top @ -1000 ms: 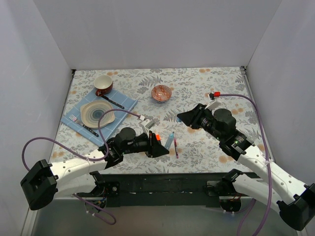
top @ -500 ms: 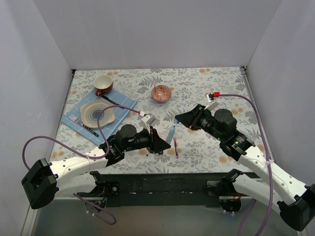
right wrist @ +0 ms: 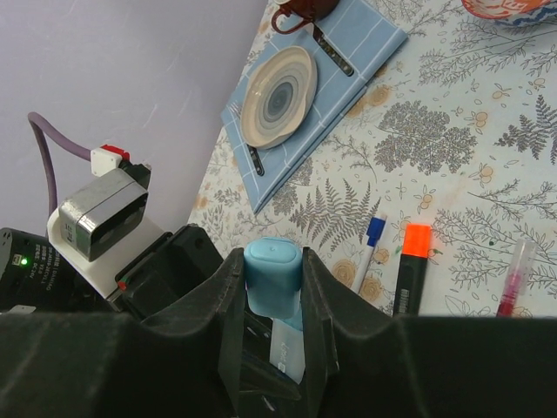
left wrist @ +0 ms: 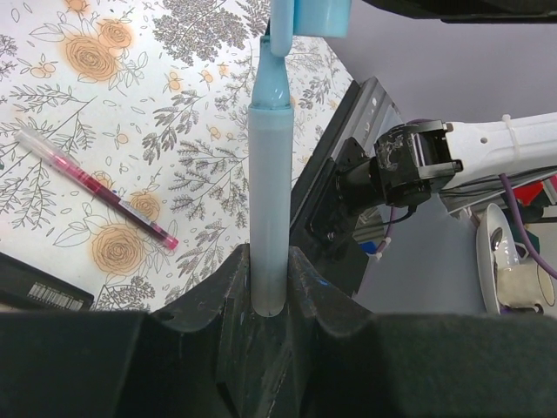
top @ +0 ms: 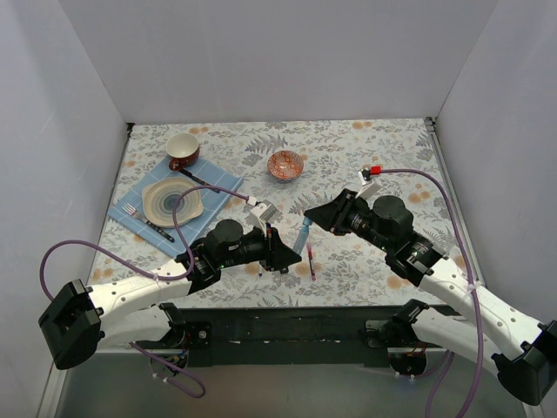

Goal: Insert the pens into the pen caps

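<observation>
My left gripper [top: 285, 255] is shut on the light blue pen [top: 303, 235] and holds it above the table. In the left wrist view the pen [left wrist: 268, 200] runs up from my jaws, its tip touching the light blue cap [left wrist: 309, 17]. My right gripper [top: 320, 215] is shut on that cap [right wrist: 272, 261], with the pen's barrel [right wrist: 287, 344] just below it. The thin magenta pen [left wrist: 96, 187] lies on the table and shows in the right wrist view [right wrist: 513, 279]. Beside it lie the black marker with an orange end [right wrist: 411, 270] and a white pen with a dark blue cap [right wrist: 370, 248].
A striped plate [top: 171, 200] sits on a blue cloth [top: 222, 183] at the back left, with a fork [top: 139, 213], a dark knife [top: 200, 180] and a red mug [top: 183, 150]. A patterned bowl [top: 285, 164] stands at the back centre. White walls enclose the table.
My right gripper has moved left with the cap toward my left gripper. The light blue pen's tip now meets the cap.
</observation>
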You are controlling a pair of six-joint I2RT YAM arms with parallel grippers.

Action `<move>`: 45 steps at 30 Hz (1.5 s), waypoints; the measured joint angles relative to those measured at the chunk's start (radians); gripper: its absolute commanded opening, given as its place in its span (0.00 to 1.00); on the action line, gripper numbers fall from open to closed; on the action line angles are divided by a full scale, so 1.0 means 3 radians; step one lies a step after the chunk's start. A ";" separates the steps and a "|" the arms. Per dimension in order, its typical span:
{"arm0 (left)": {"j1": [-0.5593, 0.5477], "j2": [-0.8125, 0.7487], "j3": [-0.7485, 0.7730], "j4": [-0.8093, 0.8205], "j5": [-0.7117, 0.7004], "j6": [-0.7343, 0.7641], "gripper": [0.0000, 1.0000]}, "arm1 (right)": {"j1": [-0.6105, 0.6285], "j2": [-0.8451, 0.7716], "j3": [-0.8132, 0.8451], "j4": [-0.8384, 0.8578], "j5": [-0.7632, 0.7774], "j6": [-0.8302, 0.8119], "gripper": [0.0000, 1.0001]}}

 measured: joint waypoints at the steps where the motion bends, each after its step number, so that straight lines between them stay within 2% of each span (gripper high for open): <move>1: 0.0000 0.0000 0.0000 -0.0008 -0.0004 0.0006 0.00 | 0.0005 0.0000 0.0000 -0.0001 0.0014 -0.0006 0.01; 18: 0.0000 -0.0015 0.0000 -0.0041 -0.0015 0.0009 0.00 | 0.0025 0.0114 0.0099 -0.0081 0.0272 -0.0074 0.01; 33: 0.0000 -0.0022 0.0004 -0.0048 -0.0080 0.0079 0.00 | 0.0061 0.0122 0.0052 -0.0076 0.0205 -0.0031 0.01; 45: -0.0023 0.0095 0.0239 -0.0371 -0.0300 0.0362 0.00 | 0.0228 0.0145 -0.0069 0.0031 0.0384 0.0018 0.01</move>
